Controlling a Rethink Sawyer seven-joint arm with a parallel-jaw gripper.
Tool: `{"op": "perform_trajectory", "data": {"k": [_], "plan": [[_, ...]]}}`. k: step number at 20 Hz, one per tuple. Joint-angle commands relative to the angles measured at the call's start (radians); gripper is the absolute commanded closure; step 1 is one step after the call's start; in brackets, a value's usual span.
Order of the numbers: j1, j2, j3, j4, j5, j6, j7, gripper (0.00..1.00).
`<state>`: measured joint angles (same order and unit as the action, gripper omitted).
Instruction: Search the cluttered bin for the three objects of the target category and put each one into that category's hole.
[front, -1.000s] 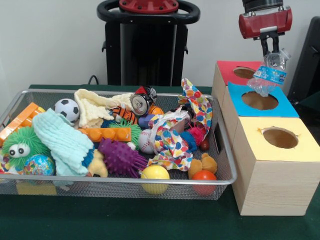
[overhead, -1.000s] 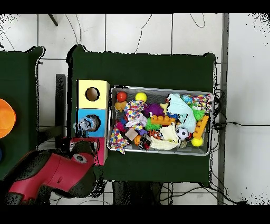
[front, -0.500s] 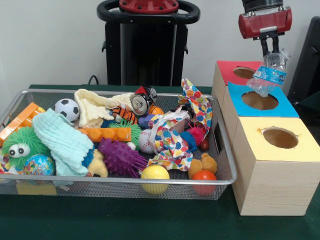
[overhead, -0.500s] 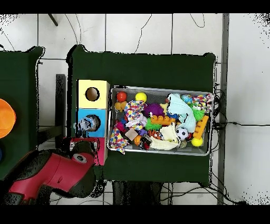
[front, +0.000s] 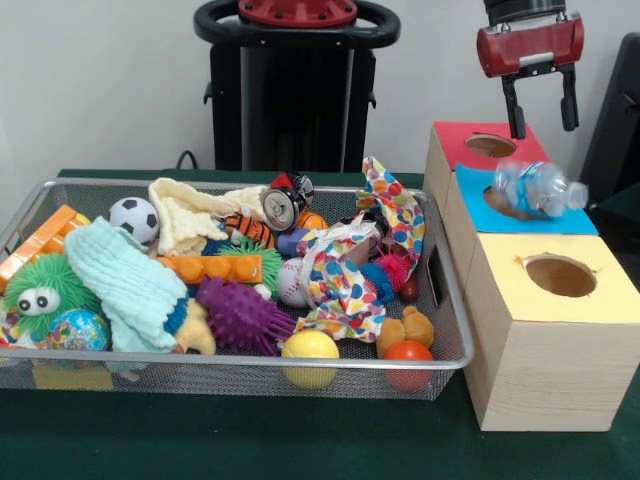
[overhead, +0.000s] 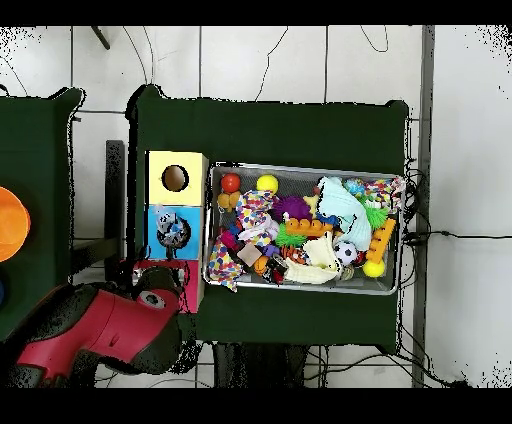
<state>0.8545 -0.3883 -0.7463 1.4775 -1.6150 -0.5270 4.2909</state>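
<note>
Pincer (front: 541, 112) spread, empty; one bottle (front: 538, 187) lying across blue box (front: 478, 191) hole.

below the fingers (front: 516, 118), the bottle (front: 536, 187) hides most of the blue box's hole; the arm (front: 530, 35) above is cut off.

We see the front view evenly and brightly lit, with soft light that seems to fall from above: shadows under the wire bin (front: 440, 300) and beside the yellow-topped box (front: 560, 330) on the green bench (front: 250, 440) are faint and diffuse. The plastic bottle (front: 540, 187) over the blue box is smeared by motion blur, with small glints on its clear wall. The white wall (front: 100, 90) is plain, without glare. From overhead, the pale floor tiles (overhead: 300, 60) look washed out, while the bench cloth reads very dark and nearly featureless.
</note>
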Motion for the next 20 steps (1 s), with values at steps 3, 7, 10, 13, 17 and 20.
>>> {"op": "perform_trajectory", "data": {"k": [3,7,10,13,17,20], "plan": [[-0.034,0.012,0.119,-0.024,0.074,-0.008,0.259,0.00],[-0.038,0.010,0.121,-0.023,0.081,0.001,0.244,0.00],[-0.041,0.009,0.123,-0.022,0.084,0.003,0.241,0.00],[-0.035,0.016,0.115,-0.027,0.070,-0.009,0.264,0.00],[-0.020,0.055,0.065,-0.032,0.009,-0.047,0.307,0.00],[-0.015,0.079,-0.006,-0.034,-0.045,-0.085,0.313,0.00]]}}
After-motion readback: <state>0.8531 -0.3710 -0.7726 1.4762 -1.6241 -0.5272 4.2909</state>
